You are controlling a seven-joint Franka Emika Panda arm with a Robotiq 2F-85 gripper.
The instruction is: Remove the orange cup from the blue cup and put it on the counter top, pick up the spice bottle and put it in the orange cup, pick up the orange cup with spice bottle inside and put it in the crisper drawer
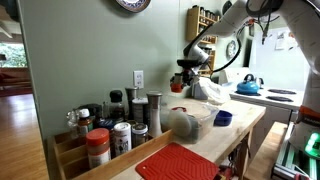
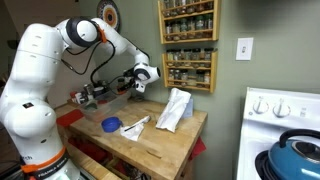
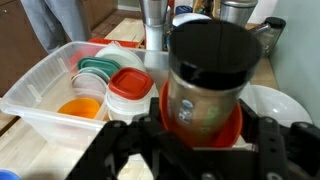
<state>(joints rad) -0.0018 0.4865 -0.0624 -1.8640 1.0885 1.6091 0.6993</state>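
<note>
Nearest, wrist view: gripper clamped on orange cup; spice bottle, black-capped, upright inside orange cup. Beyond, left: clear tub holding lids, on counter. In an exterior view: orange cup held aloft beyond clear tub. In both exterior views: blue cup on counter, well apart from gripper.

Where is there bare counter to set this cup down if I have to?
Bare counter top lies toward the front edge, bordered by the blue cup and the white bag. There is also some between the red mat and the blue cup. Crowded: the spice jars beside the mat, and the clear tub, full of lids.
</note>
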